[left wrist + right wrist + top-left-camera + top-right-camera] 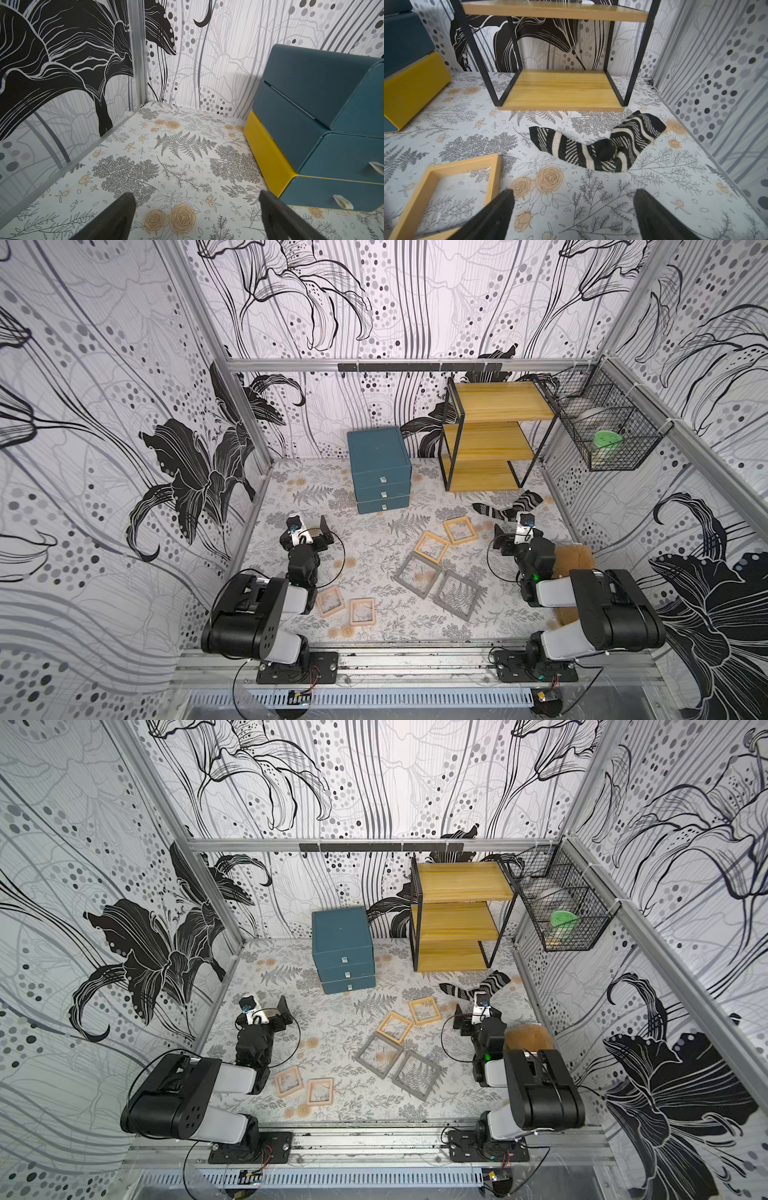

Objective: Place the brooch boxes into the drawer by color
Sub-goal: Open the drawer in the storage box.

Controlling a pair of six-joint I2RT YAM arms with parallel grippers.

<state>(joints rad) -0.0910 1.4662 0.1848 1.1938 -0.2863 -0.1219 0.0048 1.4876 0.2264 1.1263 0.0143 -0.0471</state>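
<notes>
The drawer (380,472), a teal chest of three stacked drawers with white knobs, stands at the back centre with all three closed. In both top views the brooch boxes lie flat on the table. Two are yellow (460,531) (431,546), two are grey (417,574) (457,595), and two are pinkish-tan (330,601) (362,612). My left gripper (309,522) (196,193) hovers open and empty, front-left of the chest (311,104). My right gripper (517,531) (574,190) is open and empty, just right of a yellow box (456,166).
A striped black-and-cream sock (505,508) (602,145) lies between the right gripper and the yellow-wood black-framed shelf (490,439). A wire basket (602,427) hangs on the right wall. A brown fuzzy item (575,558) sits behind the right arm.
</notes>
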